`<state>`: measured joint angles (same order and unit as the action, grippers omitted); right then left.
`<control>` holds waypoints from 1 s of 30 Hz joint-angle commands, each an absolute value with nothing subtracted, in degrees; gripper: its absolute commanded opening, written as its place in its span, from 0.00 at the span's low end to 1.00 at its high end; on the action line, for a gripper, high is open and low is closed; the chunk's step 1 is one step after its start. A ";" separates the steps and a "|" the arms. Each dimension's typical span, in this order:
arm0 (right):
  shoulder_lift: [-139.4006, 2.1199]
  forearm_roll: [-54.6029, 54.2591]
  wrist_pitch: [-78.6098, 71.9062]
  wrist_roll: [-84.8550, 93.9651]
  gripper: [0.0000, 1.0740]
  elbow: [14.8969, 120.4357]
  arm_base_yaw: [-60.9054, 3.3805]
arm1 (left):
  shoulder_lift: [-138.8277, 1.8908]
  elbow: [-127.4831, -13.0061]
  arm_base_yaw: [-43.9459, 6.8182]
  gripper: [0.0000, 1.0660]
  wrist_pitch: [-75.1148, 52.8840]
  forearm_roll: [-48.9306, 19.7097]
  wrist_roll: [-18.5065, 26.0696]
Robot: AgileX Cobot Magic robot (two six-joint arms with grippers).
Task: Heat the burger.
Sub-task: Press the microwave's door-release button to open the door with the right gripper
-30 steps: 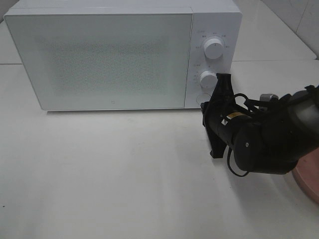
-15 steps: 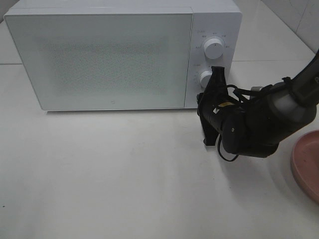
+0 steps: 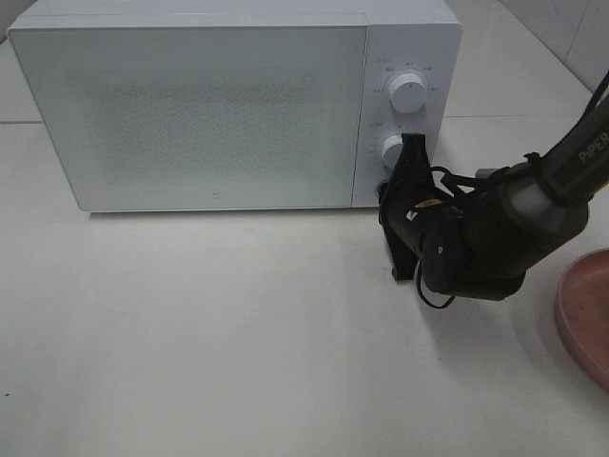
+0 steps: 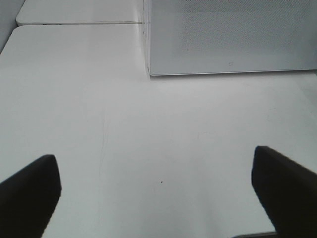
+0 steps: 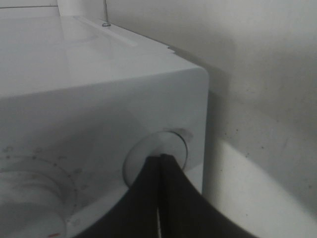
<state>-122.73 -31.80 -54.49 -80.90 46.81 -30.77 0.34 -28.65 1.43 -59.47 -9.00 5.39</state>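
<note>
My right pincer (image 5: 161,158), shut tight, rests its joined tips against the round button (image 5: 141,158) at the lower right of the closed microwave (image 3: 219,114), my left pincer (image 4: 153,154) gapes wide above the worktop (image 3: 238,333), and where the burger is I cannot tell.

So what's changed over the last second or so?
The right arm stretched in toward the microwave, bringing its shut fingers up against the round button below the lower dial. That uncovered more of the pink plate. Nothing was picked up or released. The door stayed closed.
</note>
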 commanded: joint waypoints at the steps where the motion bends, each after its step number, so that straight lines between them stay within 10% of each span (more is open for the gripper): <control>1: -122.73 -30.60 -55.63 -80.27 0.00 48.13 -30.71 | 1.95 -28.42 1.09 0.94 -58.90 -9.22 5.10; 30: -123.53 -34.66 -53.69 -70.93 0.00 59.53 -27.39 | 1.95 -28.42 1.09 0.94 -58.90 -9.22 5.10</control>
